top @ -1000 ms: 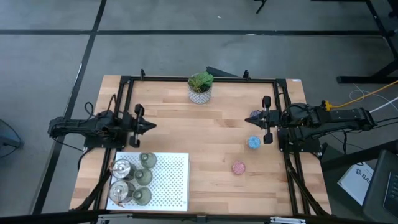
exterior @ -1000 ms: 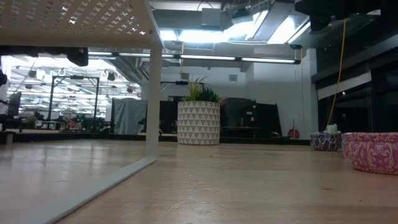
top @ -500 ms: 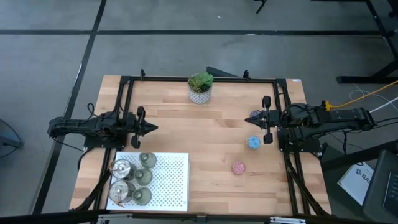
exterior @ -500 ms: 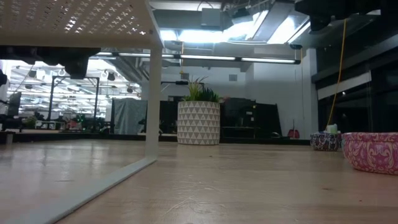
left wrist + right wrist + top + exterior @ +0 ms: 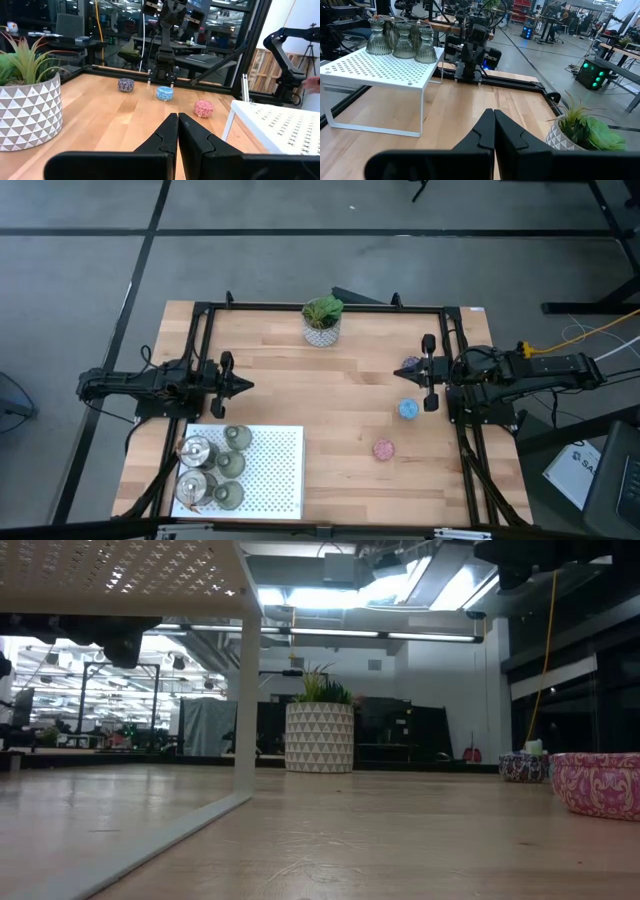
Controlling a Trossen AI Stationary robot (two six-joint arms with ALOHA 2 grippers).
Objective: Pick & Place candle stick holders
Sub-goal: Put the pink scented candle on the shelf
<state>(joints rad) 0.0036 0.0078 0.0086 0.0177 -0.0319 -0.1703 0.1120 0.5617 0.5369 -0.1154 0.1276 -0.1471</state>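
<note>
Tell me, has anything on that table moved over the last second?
Only the left claw: shut and empty, it dipped slightly toward the table top, then stopped. The right claw stayed shut beside the small round blue candle holder, and every holder and the green plant in its white pot kept their places.

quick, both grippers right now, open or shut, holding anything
Left gripper: jaws shut, holding nothing.
Right gripper: jaws shut, holding nothing.

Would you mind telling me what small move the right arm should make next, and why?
Probably open the right end effector and ease it toward the purple holder. Its fingers are shut and empty, the purple holder lies nearest on the bare table, and five holders already stand on the white rack.
</note>
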